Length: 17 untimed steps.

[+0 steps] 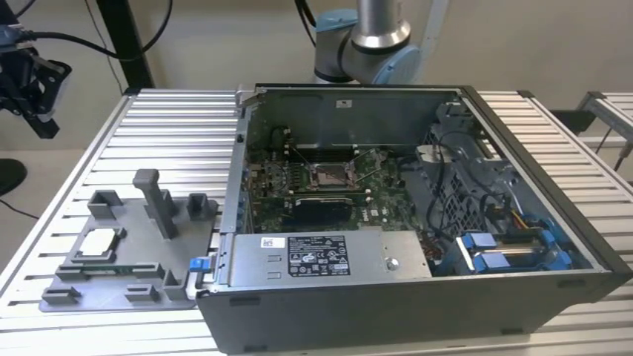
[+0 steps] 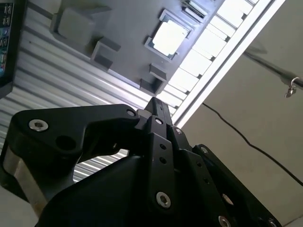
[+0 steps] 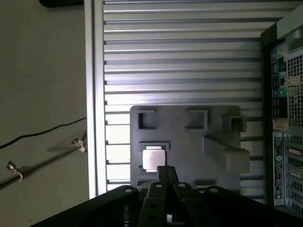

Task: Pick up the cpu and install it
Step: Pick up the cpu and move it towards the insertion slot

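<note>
Currently | cpu (image 3: 152, 158) lies in square recess of tray (image 3: 189, 142), kept from sliding | gripper (image 3: 165, 169) hangs above tray, aimed at cpu, pinched closed, empty

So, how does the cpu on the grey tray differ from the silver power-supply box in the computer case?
The cpu is a small thin square; the power-supply box is a much larger oblong. The cpu lies on the grey tray, outside the computer case; the box sits inside it. The box bears a label; the cpu's top looks plain. Both have silvery tops and lie flat.
</note>
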{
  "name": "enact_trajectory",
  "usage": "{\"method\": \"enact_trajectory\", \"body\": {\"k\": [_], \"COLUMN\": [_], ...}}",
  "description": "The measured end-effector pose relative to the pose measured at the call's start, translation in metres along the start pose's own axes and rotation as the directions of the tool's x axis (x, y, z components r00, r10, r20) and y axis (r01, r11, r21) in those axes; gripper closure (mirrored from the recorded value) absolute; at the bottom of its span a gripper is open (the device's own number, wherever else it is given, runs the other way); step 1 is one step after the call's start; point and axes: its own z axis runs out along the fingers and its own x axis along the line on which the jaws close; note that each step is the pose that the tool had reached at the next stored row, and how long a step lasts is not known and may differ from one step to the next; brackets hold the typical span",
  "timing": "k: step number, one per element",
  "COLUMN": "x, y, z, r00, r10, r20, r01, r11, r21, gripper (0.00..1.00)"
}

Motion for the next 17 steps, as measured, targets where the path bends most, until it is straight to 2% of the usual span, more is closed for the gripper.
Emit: {"method": "enact_trajectory", "body": {"k": [5,17], "x": [0.0040,0.0047], "y": [-0.0003,-0.0002], "z": [0.0006,0.0007], "r00": [1.0000,1.0000], "r10": [0.000,0.000], "r20": [0.0000,0.0000], "r01": [0.000,0.000], "r11": [1.0000,1.0000], "r21": [0.0000,0.0000], "gripper": [1.00,1.00]}}
